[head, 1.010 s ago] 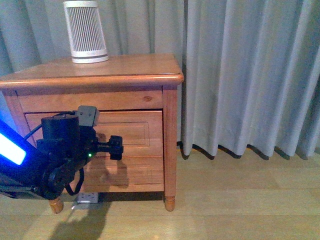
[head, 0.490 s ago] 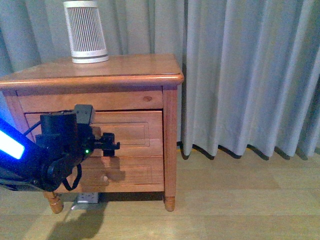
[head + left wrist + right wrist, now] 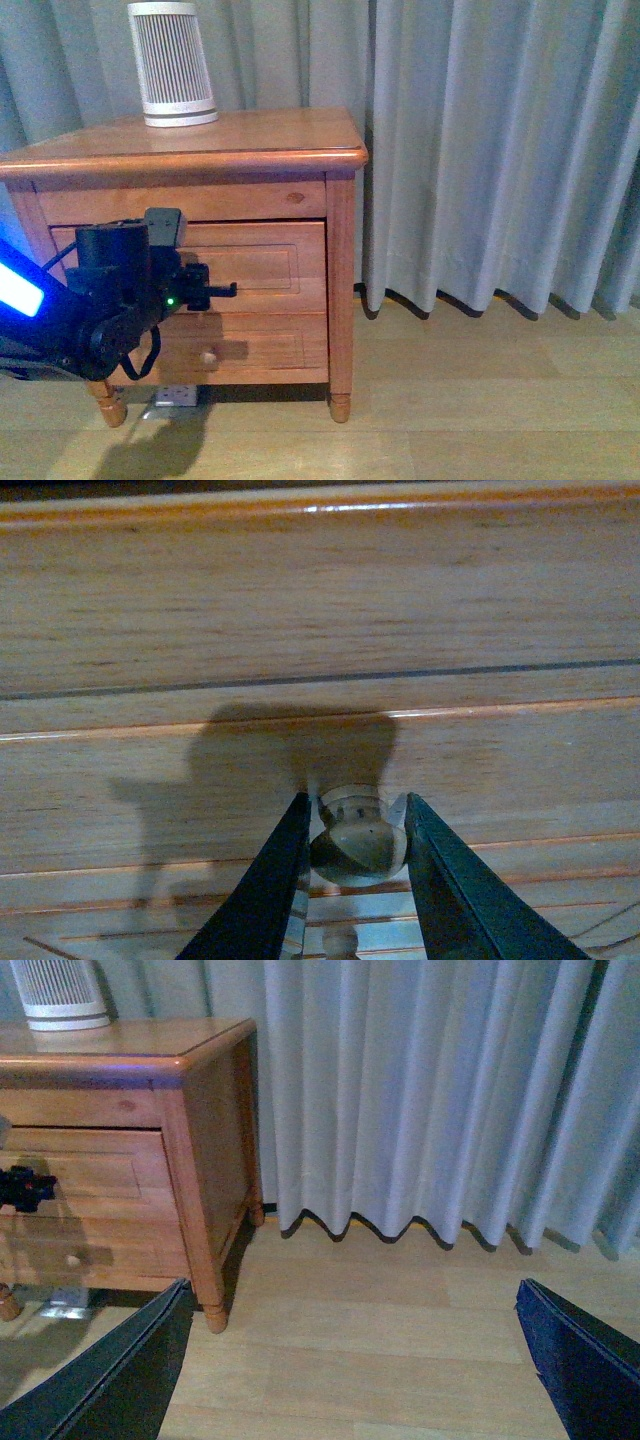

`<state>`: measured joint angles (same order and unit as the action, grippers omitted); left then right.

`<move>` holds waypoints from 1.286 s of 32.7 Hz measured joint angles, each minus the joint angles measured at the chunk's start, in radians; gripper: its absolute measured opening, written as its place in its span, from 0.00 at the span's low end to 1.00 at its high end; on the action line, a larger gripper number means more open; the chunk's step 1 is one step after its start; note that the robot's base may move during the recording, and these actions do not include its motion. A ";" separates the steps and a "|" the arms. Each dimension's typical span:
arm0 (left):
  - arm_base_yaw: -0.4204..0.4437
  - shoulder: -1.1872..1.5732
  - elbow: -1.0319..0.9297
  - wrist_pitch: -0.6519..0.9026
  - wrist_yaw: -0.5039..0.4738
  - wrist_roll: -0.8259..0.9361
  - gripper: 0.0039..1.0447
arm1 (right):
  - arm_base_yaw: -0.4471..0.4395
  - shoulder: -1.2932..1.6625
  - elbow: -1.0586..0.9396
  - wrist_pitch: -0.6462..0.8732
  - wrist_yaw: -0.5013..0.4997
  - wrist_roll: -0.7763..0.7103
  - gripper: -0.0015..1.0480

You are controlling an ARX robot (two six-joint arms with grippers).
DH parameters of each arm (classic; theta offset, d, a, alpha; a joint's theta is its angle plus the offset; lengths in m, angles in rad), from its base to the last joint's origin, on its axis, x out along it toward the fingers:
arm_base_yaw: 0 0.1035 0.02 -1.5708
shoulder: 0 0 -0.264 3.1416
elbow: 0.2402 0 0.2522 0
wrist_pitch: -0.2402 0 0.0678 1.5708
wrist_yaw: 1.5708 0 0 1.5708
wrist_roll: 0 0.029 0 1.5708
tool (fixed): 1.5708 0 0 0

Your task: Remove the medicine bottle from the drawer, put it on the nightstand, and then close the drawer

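**Left gripper on the knob, drawer not yet open, bottle out of sight**

The left gripper (image 3: 356, 805) has its jaws closed round the knob (image 3: 358, 842) of the drawer (image 3: 270, 265). Both pads look to touch the knob, though how firm the bite is cannot be told. The drawer front looks shut, so the medicine bottle is nowhere in view, presumably inside. The risk is the knob itself: small and rounded, held only near the fingertips, it could pop free if the pull comes before the grip is firm. A pull off to the left or right could bind the drawer or drag the nightstand (image 3: 250, 135), and a sharp tug could send the bottle rolling inside. The right gripper (image 3: 352, 1290) hangs wide open, well off to the right.
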<state>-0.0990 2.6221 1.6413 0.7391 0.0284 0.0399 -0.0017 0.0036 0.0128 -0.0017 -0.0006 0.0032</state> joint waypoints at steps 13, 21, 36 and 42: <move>-0.014 -0.109 -0.256 0.132 -0.007 -0.011 0.23 | 0.000 0.000 0.000 0.000 0.000 0.000 0.93; -0.049 -0.251 -0.570 0.260 -0.037 0.013 0.23 | 0.000 0.000 0.000 0.000 0.000 0.000 0.93; -0.089 -0.380 -0.848 0.320 -0.103 0.031 0.23 | 0.000 0.000 0.000 0.000 0.000 0.000 0.93; -0.089 -0.412 -0.896 0.313 -0.100 0.031 0.23 | 0.000 0.000 0.000 0.000 0.000 0.000 0.93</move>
<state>-0.1883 2.2105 0.7456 1.0519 -0.0719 0.0711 -0.0017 0.0036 0.0128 -0.0017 -0.0006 0.0032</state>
